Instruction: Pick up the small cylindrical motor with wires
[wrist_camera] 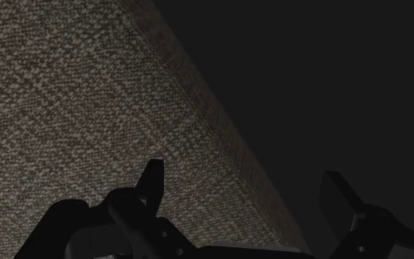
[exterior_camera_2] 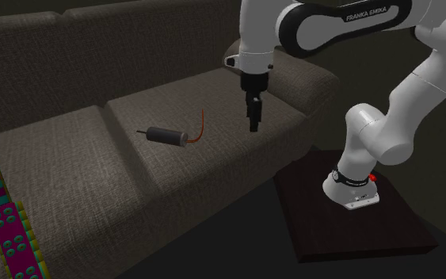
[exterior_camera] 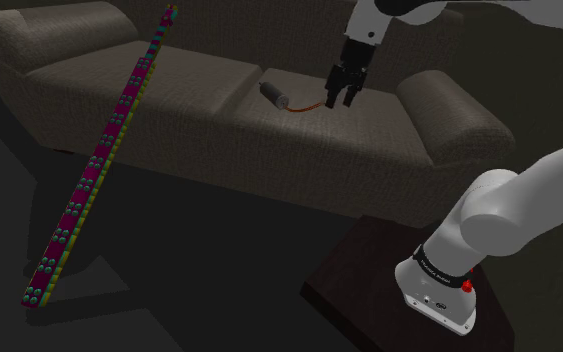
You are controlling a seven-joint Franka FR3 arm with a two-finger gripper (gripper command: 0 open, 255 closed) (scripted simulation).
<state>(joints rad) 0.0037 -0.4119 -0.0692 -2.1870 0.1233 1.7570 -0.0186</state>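
Right now the all-black two-finger gripper [exterior_camera: 341, 98] is hovering wide open above the grey-brown woven sofa [exterior_camera: 169, 110], seemingly readying for a grasp. Near it, the small dark cylindrical motor [exterior_camera: 273, 95] with orange wire [exterior_camera: 309, 106] is lying untouched on the seat.

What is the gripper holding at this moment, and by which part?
Nothing. The gripper is open, its fingers apart above the sofa seat, and the motor lies on that seat beside it, untouched.
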